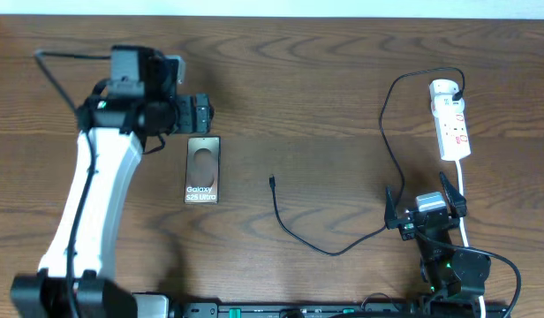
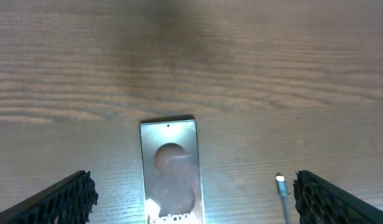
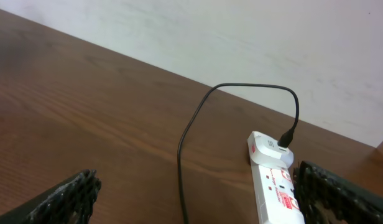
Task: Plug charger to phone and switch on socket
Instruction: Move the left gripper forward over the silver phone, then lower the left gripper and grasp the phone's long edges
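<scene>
The left end effector [image 2: 193, 183] hangs over the tabletop [image 1: 325, 106] with its jaws spread wide and nothing between them. In its wrist view the phone [image 1: 202, 170] lies flat directly below, face up, between the two fingers and touching neither. The charger's connector tip [image 1: 271, 182] lies on the wood near the phone's right side, apart from it and unplugged.

The right end effector [image 1: 422, 198] is likewise fully open and empty, raised over the near right of the tabletop. The socket [image 1: 452, 124] lies ahead of it toward the far edge, near but not touched. The charger [image 1: 334, 253] is plugged in at the socket's rounded far end. From there it loops left and down past the right end effector, then curls back to its free tip.
</scene>
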`<move>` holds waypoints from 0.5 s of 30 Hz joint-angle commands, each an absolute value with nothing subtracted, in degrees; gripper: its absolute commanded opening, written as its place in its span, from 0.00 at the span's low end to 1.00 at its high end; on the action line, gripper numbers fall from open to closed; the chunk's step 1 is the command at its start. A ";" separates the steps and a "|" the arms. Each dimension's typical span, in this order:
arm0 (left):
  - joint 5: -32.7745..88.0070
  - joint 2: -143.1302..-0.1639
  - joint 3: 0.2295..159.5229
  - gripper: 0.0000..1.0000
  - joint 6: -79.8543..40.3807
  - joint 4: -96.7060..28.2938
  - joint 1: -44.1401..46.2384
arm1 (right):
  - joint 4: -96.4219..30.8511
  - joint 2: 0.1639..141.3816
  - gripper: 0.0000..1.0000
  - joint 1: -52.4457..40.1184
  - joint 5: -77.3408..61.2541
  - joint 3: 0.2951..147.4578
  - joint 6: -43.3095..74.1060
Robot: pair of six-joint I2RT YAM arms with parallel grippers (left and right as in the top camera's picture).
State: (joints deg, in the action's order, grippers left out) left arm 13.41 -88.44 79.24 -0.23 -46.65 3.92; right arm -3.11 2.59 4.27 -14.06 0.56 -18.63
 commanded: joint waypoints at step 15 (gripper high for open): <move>-1.04 -103.66 77.45 0.98 -16.21 -53.04 8.75 | -3.20 2.63 0.99 4.45 -13.63 0.32 -18.02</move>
State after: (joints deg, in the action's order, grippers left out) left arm 0.97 -102.63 79.20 -11.31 -53.21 9.10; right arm -3.14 2.59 4.27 -14.06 0.56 -18.63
